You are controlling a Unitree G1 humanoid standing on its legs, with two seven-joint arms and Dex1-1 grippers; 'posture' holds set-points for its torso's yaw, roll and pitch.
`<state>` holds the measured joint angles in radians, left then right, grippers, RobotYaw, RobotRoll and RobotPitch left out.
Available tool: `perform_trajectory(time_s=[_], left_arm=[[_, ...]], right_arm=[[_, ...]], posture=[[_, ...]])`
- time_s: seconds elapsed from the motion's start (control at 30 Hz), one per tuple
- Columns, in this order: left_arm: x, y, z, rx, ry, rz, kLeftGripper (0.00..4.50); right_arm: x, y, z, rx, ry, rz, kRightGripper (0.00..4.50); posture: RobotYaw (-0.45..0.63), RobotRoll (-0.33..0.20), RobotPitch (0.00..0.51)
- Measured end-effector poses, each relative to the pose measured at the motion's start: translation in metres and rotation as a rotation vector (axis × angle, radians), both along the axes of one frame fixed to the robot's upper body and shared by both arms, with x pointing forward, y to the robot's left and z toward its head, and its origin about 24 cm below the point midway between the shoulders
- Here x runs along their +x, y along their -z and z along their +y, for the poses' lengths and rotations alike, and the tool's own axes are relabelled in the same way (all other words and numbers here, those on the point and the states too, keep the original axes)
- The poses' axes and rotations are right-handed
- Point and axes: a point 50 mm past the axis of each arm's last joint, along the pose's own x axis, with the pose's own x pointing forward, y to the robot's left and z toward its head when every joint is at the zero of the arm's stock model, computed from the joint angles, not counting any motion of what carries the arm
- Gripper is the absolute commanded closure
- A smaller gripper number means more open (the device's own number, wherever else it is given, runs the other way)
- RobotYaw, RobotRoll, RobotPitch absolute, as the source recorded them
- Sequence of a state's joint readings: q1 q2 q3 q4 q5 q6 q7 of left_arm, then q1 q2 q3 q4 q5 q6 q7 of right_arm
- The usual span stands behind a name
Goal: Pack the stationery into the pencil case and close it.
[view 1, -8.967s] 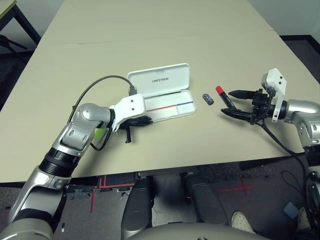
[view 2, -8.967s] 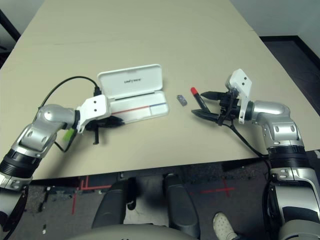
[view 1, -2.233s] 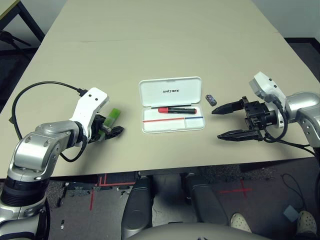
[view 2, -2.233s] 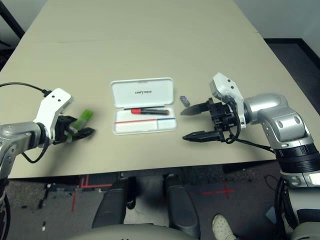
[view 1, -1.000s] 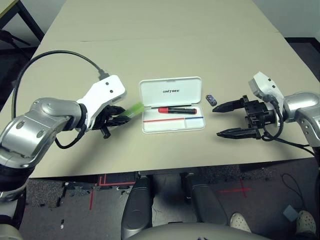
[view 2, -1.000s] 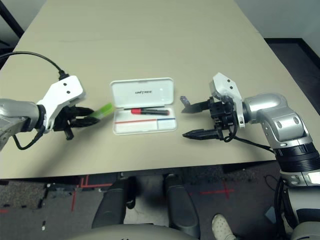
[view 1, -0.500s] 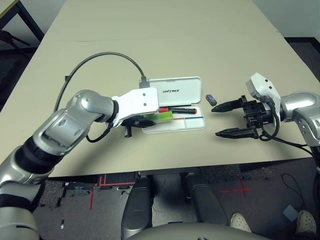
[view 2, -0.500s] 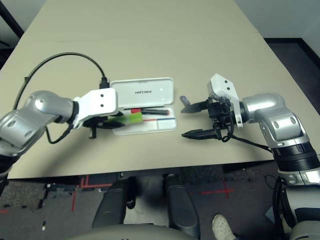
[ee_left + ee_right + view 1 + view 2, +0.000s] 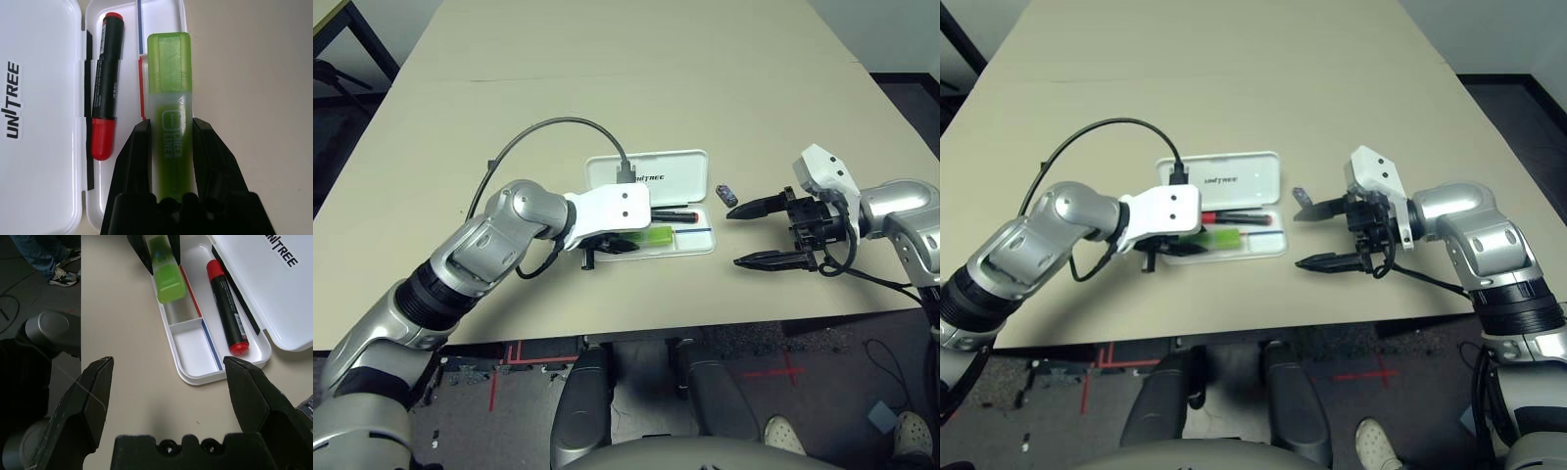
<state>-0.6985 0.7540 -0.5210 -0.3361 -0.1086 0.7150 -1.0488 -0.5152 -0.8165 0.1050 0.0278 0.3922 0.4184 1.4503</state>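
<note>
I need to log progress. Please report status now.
Left hand shut on highlighter over open pencil case. Right hand open. Marker inside; eraser outside.

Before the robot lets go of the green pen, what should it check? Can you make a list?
1. White plastic pencil case lid open: ok.
2. Light green flat highlighter gripped by left gripper: ok.
3. Highlighter over the tray, beside the red marker with black barrel, not on it: ok.
4. Highlighter touching the tray floor: cannot tell.
5. Right gripper open, apart from the case: ok.
6. Small dark grey block packed: not ok, on the table beside the case.
</note>
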Motion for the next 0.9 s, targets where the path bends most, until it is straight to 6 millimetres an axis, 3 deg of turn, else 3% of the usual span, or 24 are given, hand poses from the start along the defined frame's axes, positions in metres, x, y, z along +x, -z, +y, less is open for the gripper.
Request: perform_trajectory(time_s=[0.3, 0.43, 0.67, 0.9], left_arm=[[0.001, 0.002, 0.000, 0.005, -0.020, -0.011, 0.03], [0.001, 0.000, 0.004, 0.003, -0.041, -0.008, 0.01], [-0.008, -0.012, 0.040, -0.028, -0.116, -0.013, 0.01], [-0.021, -0.020, 0.062, -0.064, -0.129, -0.026, 0.01]], right_arm=[[0.001, 0.000, 0.001, 0.005, 0.003, -0.004, 0.00], [0.001, 0.000, 0.002, 0.008, 0.010, -0.009, 0.00], [0.004, -0.002, 0.000, 0.022, 0.072, -0.025, 0.00], [0.012, -0.008, -0.017, 0.045, 0.351, -0.030, 0.00]], posture=[[0.00, 0.000, 0.220], [0.00, 0.000, 0.221], [0.01, 0.000, 0.223], [0.02, 0.000, 0.229]])
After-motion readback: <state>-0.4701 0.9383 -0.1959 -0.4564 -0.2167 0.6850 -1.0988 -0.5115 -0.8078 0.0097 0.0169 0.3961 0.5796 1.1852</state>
